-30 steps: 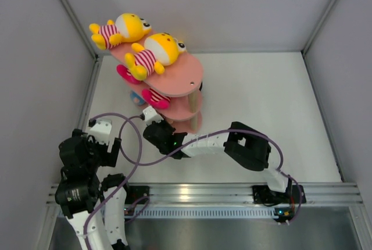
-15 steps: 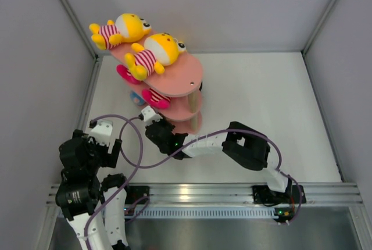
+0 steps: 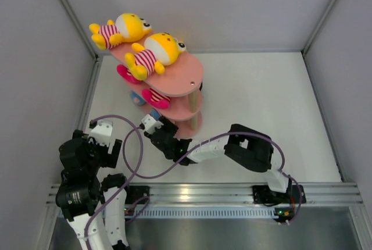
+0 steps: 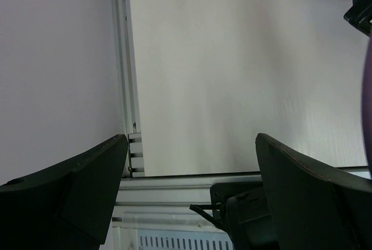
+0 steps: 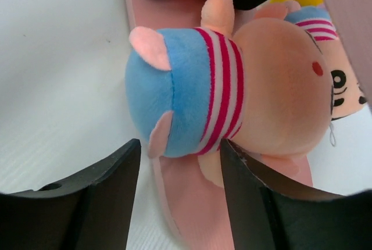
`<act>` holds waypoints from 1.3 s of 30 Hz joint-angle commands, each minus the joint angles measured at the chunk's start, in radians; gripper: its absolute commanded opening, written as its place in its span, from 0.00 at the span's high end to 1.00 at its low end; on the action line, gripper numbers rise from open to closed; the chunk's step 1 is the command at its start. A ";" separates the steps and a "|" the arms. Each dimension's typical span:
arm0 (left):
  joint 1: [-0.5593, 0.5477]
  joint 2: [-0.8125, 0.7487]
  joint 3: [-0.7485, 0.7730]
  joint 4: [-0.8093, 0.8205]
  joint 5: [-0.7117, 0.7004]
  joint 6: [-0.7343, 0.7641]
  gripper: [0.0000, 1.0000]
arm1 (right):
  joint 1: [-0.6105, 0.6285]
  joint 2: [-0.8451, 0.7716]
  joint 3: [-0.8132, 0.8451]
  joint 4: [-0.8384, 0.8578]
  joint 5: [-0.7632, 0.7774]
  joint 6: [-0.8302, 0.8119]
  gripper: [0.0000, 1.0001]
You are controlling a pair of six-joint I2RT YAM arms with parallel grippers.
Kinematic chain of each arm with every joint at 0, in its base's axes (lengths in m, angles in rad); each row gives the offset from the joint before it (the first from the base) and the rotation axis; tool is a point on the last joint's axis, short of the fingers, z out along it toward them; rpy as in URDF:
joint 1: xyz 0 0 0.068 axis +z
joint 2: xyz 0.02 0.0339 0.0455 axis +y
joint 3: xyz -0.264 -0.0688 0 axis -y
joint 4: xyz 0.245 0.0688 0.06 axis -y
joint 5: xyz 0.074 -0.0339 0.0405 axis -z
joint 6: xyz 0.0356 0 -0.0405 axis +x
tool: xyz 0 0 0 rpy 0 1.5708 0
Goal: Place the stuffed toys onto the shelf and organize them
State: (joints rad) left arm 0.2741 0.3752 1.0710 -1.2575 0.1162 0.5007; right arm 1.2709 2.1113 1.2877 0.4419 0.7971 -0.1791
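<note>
While the blue-shirted toy lay on the lowest board of the shelf, just ahead of the half-open, empty right tool, the release seemed done, and the next move called for a straight retreat without dragging it.

**Open floor to the right, a crowded corner to the left**

The white tabletop lies bare to the right of the pink three-tier shelf of oval boards and pale wooden posts, so a gripper could pass there freely. The shelf stands near the grey left wall. Two yellow plush toys fill the far part of its top board, leaving the near end bare. Magenta plush toys overhang the middle tier. A blue-shirted, beige-headed plush toy lies on the bottom board, just ahead of the right gripper with its fingers parted. That arm's white forearm and a looping purple cable cross the near approach.
</note>
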 commanded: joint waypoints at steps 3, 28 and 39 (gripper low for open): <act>0.000 -0.007 -0.005 0.043 0.016 0.007 0.03 | 0.041 -0.140 -0.008 0.127 0.001 -0.080 0.36; 0.000 -0.002 0.006 0.043 0.057 0.004 0.03 | 0.108 -1.049 -0.305 -0.920 -0.934 -0.028 0.25; 0.000 -0.002 -0.017 0.044 0.091 -0.002 0.03 | -0.575 -1.179 -0.444 -0.879 -1.062 0.329 0.25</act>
State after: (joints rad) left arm 0.2741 0.3752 1.0626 -1.2572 0.1848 0.5003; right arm 0.8619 0.9207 0.8558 -0.4744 -0.2024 -0.0162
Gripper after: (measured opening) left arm 0.972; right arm 0.755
